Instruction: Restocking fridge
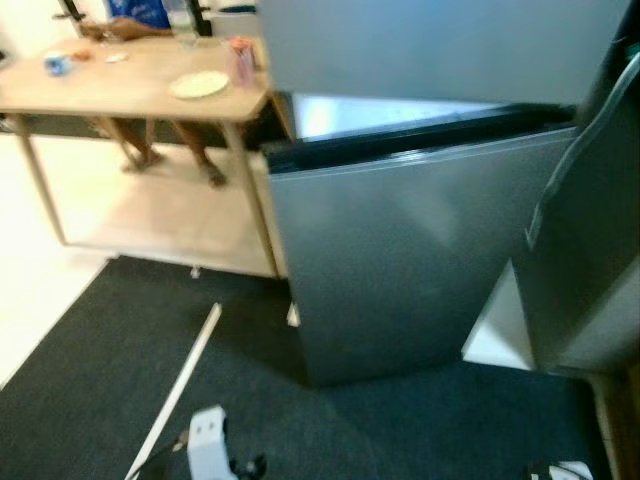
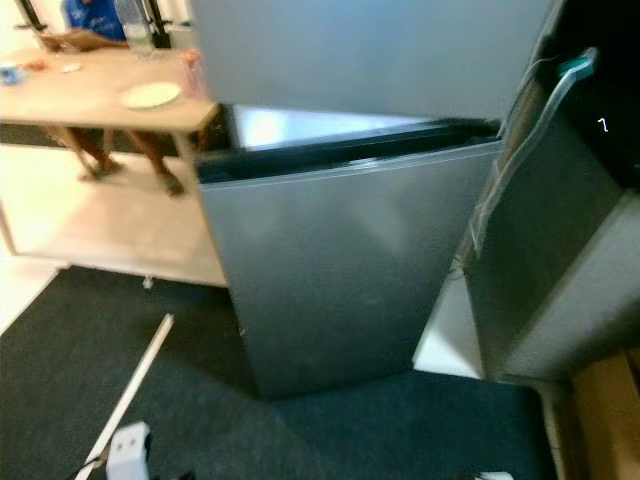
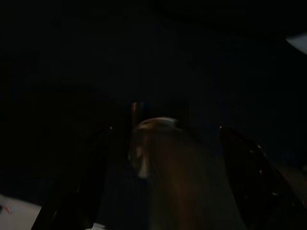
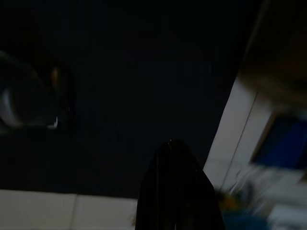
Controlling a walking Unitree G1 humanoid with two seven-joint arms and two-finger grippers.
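Ahead, the steel-grey fridge (image 1: 400, 290) is standing on the dark carpet (image 1: 100, 350), its lower door hanging ajar and showing a bright strip inside. In the left wrist view the left gripper (image 3: 158, 191) is holding a dim, clear bottle-like object (image 3: 163, 163) between its spread fingers (image 3: 72, 191). The right gripper (image 4: 177, 191) is showing as one dark finger; whether it is parted I cannot tell. Beyond, a person (image 1: 140, 12) is sitting at a wooden table (image 1: 130, 95) bearing a plate (image 1: 200, 84). A white strip (image 1: 175, 390) is lying on the carpet.

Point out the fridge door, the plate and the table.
Fridge door (image 1: 400, 270), left eye view, middle of its steel front.
Plate (image 1: 200, 84), left eye view, its centre.
Table (image 1: 120, 90), left eye view, bare top.
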